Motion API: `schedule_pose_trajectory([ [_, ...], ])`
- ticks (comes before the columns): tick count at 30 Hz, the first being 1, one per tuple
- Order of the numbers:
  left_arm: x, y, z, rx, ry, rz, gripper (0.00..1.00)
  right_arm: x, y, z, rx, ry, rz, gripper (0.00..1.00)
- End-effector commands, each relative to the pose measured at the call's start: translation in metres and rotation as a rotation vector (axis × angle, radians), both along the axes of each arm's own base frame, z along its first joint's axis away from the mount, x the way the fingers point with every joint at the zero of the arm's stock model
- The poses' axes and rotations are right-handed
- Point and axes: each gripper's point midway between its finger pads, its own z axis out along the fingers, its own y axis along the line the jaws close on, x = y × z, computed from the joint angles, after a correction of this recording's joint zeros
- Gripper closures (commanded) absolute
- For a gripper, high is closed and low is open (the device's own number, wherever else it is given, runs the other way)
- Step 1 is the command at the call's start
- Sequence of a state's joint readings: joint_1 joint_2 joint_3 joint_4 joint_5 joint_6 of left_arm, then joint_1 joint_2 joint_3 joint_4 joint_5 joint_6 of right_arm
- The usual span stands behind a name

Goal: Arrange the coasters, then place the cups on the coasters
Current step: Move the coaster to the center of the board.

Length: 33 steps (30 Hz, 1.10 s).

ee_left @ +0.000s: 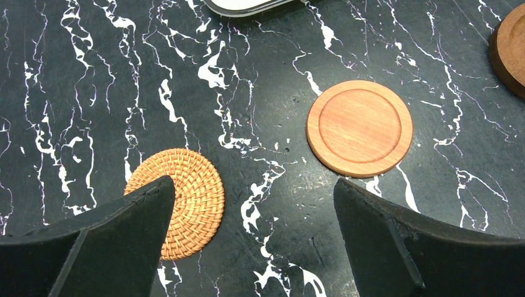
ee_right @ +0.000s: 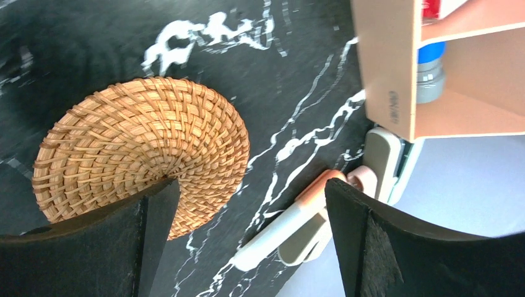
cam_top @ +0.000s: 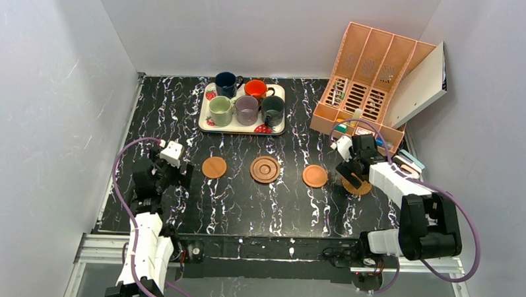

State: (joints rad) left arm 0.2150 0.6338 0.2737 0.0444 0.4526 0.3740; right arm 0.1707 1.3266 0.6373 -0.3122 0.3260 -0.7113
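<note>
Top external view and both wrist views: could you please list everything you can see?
cups: five; navy, orange-red, pale green, mauve, dark grey-green; all on the tray.
tray: one; white, strawberry print; back of the table.
smooth coasters: two; terracotta; mid-table row, flanking the ringed one.
ringed coaster: one; dark brown; middle of the row.
wicker coasters: two; tan; row ends, one below each gripper.
organiser: one; peach; back right.
board: one; white; leaning on the organiser.
table: one; black, white veins.
left gripper: one; black fingers; open.
right gripper: one; black fingers; open.
</note>
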Motion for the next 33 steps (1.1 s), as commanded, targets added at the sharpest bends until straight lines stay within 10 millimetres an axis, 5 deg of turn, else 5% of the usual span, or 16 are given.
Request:
schedule_pose_trajectory([
  [1, -0.001, 0.001, -0.003, 0.001, 0.008, 0.003, 0.02, -0.002, -0.015, -0.024, -0.050, 0.018, -0.062, 0.01],
  [33, 0.000, 0.001, -0.004, 0.000, 0.010, 0.003, 0.02, -0.021, -0.013, -0.014, 0.007, 0.050, -0.024, 0.01],
])
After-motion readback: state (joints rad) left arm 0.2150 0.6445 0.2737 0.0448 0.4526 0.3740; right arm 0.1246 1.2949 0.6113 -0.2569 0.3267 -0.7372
